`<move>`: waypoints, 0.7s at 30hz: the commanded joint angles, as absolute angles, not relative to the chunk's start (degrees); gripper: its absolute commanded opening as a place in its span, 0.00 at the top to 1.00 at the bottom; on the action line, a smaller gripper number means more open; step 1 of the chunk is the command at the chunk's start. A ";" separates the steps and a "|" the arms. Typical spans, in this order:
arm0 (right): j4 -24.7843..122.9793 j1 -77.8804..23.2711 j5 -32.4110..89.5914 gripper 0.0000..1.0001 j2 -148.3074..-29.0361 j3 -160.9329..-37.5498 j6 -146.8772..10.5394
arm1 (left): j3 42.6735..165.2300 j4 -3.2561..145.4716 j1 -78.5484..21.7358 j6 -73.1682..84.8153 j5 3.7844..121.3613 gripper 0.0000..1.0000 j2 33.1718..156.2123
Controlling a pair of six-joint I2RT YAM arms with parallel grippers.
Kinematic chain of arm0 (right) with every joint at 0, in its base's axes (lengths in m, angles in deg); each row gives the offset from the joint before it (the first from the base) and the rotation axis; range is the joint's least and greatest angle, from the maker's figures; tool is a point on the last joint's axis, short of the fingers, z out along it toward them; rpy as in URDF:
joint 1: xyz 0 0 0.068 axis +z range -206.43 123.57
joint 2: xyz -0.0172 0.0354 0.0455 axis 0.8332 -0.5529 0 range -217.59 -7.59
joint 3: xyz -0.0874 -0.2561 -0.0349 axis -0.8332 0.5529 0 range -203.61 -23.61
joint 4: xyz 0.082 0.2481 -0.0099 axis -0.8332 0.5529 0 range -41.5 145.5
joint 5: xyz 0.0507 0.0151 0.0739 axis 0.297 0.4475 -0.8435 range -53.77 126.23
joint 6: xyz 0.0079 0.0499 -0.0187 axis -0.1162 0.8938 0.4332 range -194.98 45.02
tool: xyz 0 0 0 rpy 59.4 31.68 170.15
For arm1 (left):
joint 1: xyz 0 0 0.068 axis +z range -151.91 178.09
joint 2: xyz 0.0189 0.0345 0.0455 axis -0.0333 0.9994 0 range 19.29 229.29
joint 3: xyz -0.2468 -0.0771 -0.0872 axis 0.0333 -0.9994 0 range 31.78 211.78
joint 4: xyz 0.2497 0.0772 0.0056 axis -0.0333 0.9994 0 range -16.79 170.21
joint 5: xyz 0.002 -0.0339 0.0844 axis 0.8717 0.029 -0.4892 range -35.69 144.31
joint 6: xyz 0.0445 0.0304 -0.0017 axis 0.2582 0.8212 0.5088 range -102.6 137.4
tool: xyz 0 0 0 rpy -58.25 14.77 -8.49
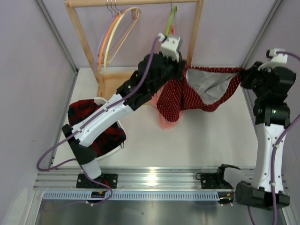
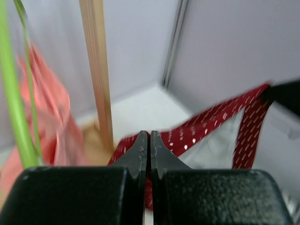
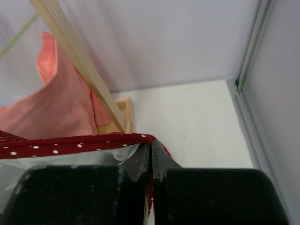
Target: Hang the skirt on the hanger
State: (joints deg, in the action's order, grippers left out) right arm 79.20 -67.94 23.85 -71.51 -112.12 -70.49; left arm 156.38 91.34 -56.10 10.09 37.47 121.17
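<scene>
**Left gripper.** The left gripper (image 2: 150, 137) had its fingers pressed together on the hem band of the skirt (image 1: 187, 96). The dotted red cloth came out on both sides of the fingertips. From these tips the band ran away to the right, toward the right gripper (image 1: 243, 75).

**Right gripper.** In its wrist view the right gripper (image 3: 150, 146) was likewise clamped on the opposite end of the band. The red edge and the pale grey lining extended to the left of its fingers.

**Skirt.** The skirt hung clear of the table (image 1: 197, 145), stretched between the two grippers with its opening spread and the lining exposed. Its body drooped below and to the right of the left gripper.

**Rack and hangers.**
- A post of the wooden rack (image 2: 96, 70) stood just beyond the left fingertips, slightly to their left.
- A lime-green hanger (image 2: 14, 108) carrying a salmon-pink cloth (image 2: 47, 122) hung further to the left of that post. In the top view this cloth showed beneath the skirt's lower edge.
- The cream hanger (image 1: 135, 11) hung on the rack's top rail, well apart from both grippers and on the far-left side of the left gripper. An orange hanger (image 1: 112, 33) and a lilac hanger (image 1: 99, 49) hung beside it.

**Container.** A white basket (image 1: 123, 137) sat under the left arm's forearm, well behind its gripper. It held a red-black plaid garment (image 1: 82, 112), which filled the basket and lay over its rim on the far side.
</scene>
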 commanded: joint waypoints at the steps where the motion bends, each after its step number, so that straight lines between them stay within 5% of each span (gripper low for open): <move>1: 76.19 -69.00 27.45 1.00 -63.42 -101.16 -68.49 | 136.31 84.40 -56.04 10.82 40.32 1.00 112.57; 3: 77.32 -68.83 24.81 1.00 -56.31 -90.82 -65.76 | 116.69 76.40 -56.92 8.80 40.69 1.00 103.60; 8: 90.14 -66.81 27.53 1.00 -43.29 -82.85 -62.69 | 97.75 78.39 -62.19 6.59 39.63 1.00 89.02; 16: 109.74 -66.10 22.09 1.00 -36.60 -77.23 -57.49 | 87.25 84.28 -67.56 0.01 39.82 1.00 79.93; 21: 104.94 -66.01 17.60 1.00 -38.96 -79.50 -56.27 | 90.48 90.25 -67.13 -4.04 31.59 1.00 80.72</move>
